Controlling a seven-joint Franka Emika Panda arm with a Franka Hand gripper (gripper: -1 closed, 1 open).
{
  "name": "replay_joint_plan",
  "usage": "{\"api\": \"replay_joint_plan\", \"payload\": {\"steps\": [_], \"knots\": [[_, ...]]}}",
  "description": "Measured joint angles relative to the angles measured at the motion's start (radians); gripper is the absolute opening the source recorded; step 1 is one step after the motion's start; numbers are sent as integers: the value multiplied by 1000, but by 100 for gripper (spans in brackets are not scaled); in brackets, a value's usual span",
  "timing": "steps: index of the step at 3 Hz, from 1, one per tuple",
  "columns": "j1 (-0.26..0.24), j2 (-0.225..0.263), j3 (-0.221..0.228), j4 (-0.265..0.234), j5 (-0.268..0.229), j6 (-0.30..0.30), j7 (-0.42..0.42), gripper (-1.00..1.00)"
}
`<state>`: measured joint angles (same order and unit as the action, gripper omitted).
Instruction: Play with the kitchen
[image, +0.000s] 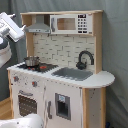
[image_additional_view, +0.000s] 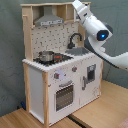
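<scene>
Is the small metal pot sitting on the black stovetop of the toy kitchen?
Touching. In both exterior views the small metal pot rests directly on the black stovetop, with no gap beneath it.
</scene>
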<state>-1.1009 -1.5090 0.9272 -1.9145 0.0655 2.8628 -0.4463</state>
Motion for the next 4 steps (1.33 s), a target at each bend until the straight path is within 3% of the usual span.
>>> {"api": "replay_joint_plan", "payload": {"steps": [4], "knots": [[-129, 8, 15, 232, 0, -269, 292, 100]]}}
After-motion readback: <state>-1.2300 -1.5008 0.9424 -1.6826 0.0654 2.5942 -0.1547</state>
